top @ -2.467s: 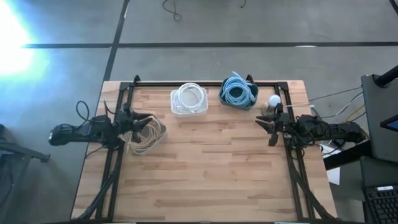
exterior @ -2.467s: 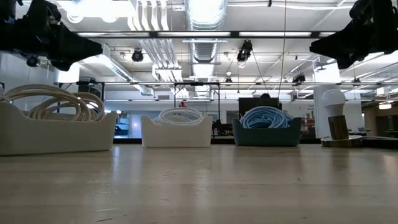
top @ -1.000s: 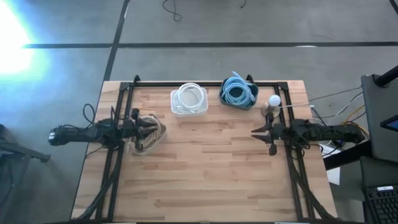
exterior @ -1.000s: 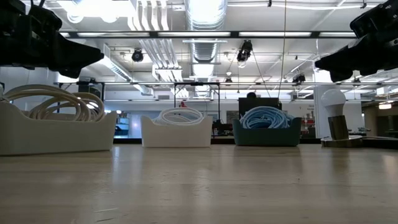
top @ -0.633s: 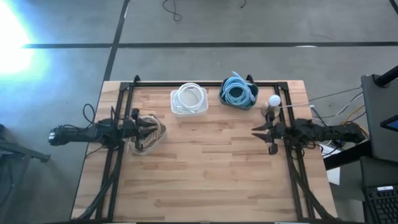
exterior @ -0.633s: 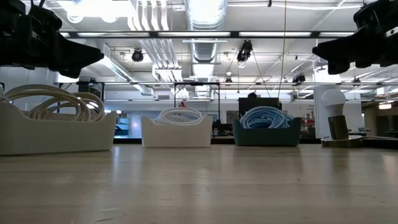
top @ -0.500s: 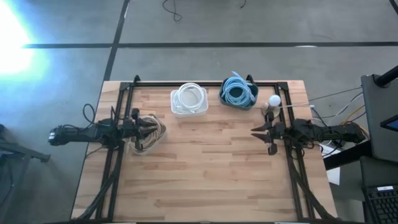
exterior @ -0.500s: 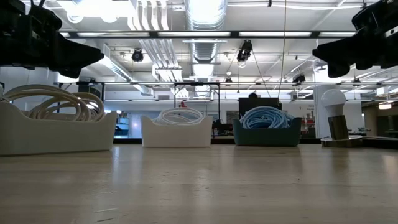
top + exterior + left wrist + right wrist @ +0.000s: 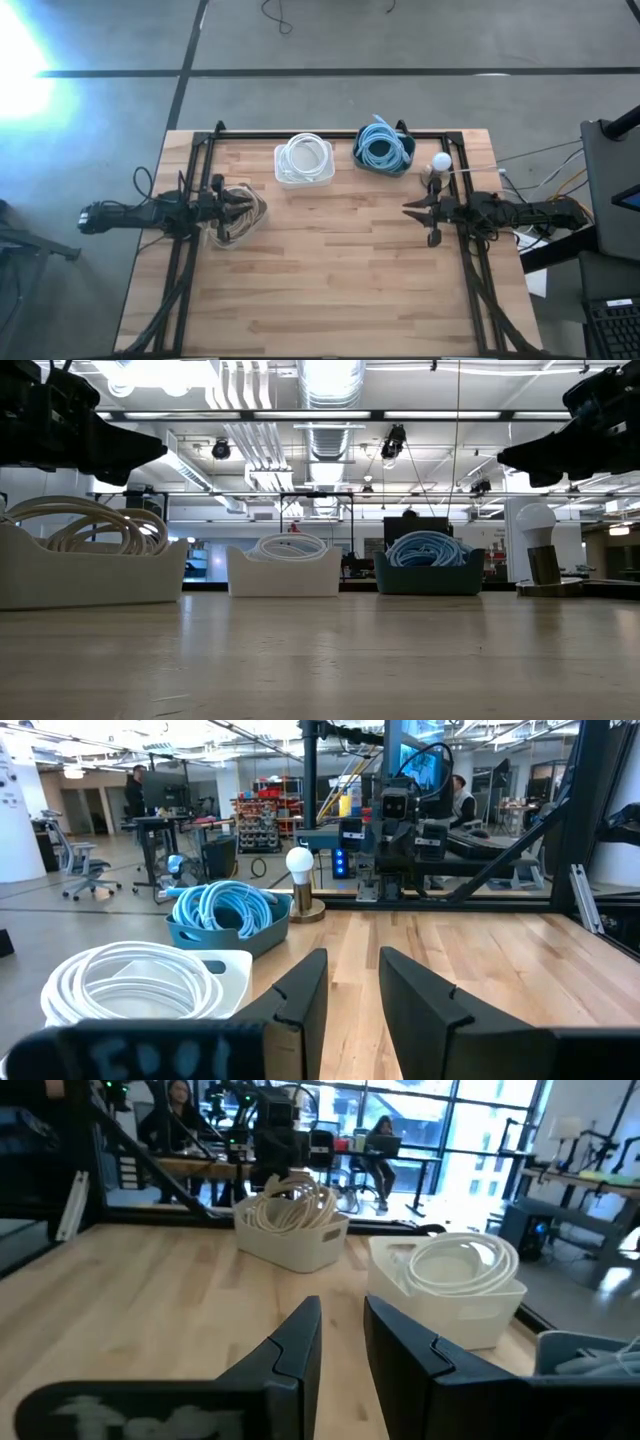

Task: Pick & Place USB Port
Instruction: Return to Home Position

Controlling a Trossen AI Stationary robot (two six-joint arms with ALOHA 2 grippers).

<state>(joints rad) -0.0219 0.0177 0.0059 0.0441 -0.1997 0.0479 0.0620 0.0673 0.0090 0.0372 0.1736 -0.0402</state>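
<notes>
Three baskets of coiled cable stand on the wooden table: a beige one point(image 9: 236, 224) near the left edge, a white one point(image 9: 304, 160) and a blue one point(image 9: 383, 148) along the far edge. I can pick out no separate USB part. My left gripper point(image 9: 243, 205) hovers above the beige basket point(image 9: 90, 565), its fingers a little apart and empty point(image 9: 352, 960). My right gripper point(image 9: 408, 210) hangs in the air near the right edge, also slightly open and empty point(image 9: 342, 1305), pointing toward the table's left.
A light bulb on a wooden stand point(image 9: 441, 161) sits at the far right, beside the blue basket and just beyond my right gripper. Black frame rails point(image 9: 190, 260) run along the table's sides. The near half of the tabletop point(image 9: 330, 290) is bare wood.
My right gripper has sunk a little, staying high above the table near the right edge. My left gripper has sunk a little and shifted sideways over the beige basket.
</notes>
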